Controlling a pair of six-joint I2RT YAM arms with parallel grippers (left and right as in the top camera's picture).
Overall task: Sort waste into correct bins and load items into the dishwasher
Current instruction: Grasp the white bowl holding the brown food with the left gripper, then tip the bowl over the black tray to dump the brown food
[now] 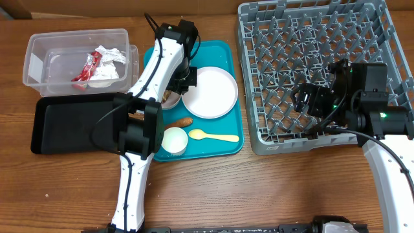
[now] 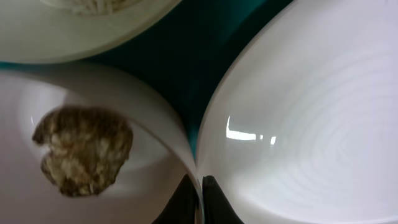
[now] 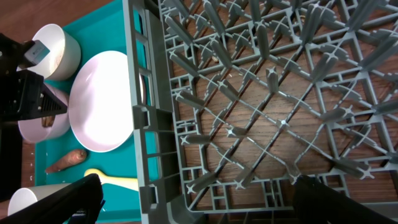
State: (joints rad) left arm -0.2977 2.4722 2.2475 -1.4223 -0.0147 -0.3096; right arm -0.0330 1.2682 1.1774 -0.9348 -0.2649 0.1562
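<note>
My left gripper [image 2: 200, 199] is shut on the rim of the small pink bowl [image 2: 149, 162], which holds a brown food lump [image 2: 84, 149]. The bowl sits on the teal tray [image 1: 223, 52] beside the pale pink plate [image 1: 209, 92]; in the overhead view my left arm hides most of it. A carrot-like stick [image 1: 178, 122] and a white bowl [image 1: 174, 140] lie on the tray's front. The clear tub [image 1: 39, 48] holds the red wrapper [image 1: 87, 68] and white paper [image 1: 113, 57]. My right gripper [image 3: 199, 199] is open and empty over the grey dish rack.
A black tray [image 1: 71, 123] lies in front of the clear tub, left of the teal tray. A pale yellow spoon [image 1: 213, 136] lies on the teal tray's front. A second white bowl [image 3: 59, 43] stands at the tray's back, under my left arm.
</note>
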